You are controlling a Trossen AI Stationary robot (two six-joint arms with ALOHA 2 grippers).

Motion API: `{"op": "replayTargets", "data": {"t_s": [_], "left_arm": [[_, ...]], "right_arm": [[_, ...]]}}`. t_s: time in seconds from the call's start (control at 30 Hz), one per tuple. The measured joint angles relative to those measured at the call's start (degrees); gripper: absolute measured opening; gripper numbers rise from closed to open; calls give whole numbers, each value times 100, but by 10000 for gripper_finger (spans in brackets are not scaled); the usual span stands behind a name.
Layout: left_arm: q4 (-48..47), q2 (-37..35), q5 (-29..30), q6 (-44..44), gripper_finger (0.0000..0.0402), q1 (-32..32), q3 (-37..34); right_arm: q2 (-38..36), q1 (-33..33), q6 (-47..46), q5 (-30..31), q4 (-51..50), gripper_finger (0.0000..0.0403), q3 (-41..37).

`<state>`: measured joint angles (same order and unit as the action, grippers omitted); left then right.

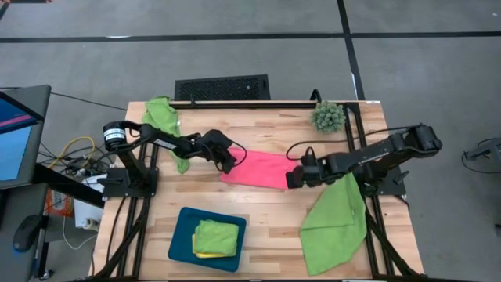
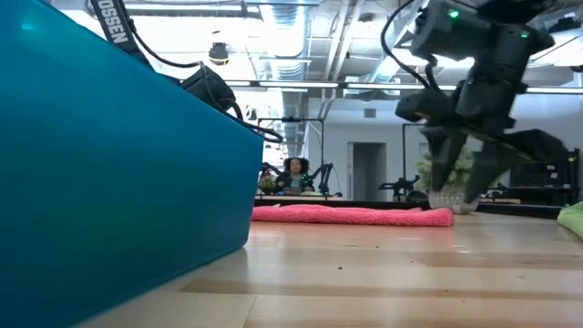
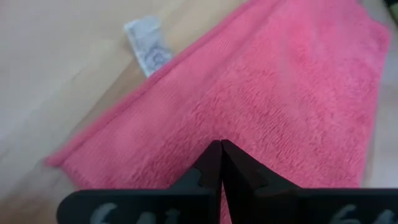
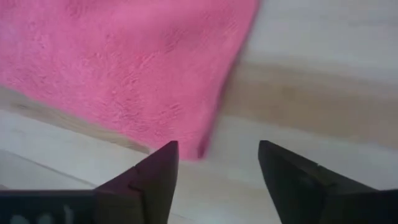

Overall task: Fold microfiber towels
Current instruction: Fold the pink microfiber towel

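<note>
Bench, pale wood. Pink towel flat at centre, between both pincers. Green towel draped at right edge; another far left corner. Tray near front holds folded green towel. Left pincer closed, empty, at pink towel's left edge. Right pincer spread wide, empty, above pink towel's right edge.
</note>
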<state>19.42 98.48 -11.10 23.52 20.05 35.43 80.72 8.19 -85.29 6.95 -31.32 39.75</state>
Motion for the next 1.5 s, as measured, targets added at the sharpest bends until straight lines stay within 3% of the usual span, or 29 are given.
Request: {"op": "replayTargets", "data": {"t_s": [0.3, 0.43, 0.6, 0.9, 1.3, 1.5], "left_arm": [[-12, -5, -111, -128, 0, 49, 191], [-119, -68, -563, -28, 0, 116, 356], [-15, -144, -944, -206, 0, -133, 732], [-103, 173, -502, -699, 0, -726, 1160], [-623, 181, -453, -1239, 0, -691, 1155], [-632, 181, -453, -1339, 0, -691, 1155]], "right_arm": [[867, 435, -906, 249, 784, 255, 35], [1059, 435, -1069, 272, 551, 250, 202], [1130, 436, -1045, 325, 254, 199, 386], [1144, 417, -1025, 331, 261, 96, 390], [1164, 404, -697, 346, -90, 17, 805], [1164, 260, -81, 353, -316, 11, 1363]]}}
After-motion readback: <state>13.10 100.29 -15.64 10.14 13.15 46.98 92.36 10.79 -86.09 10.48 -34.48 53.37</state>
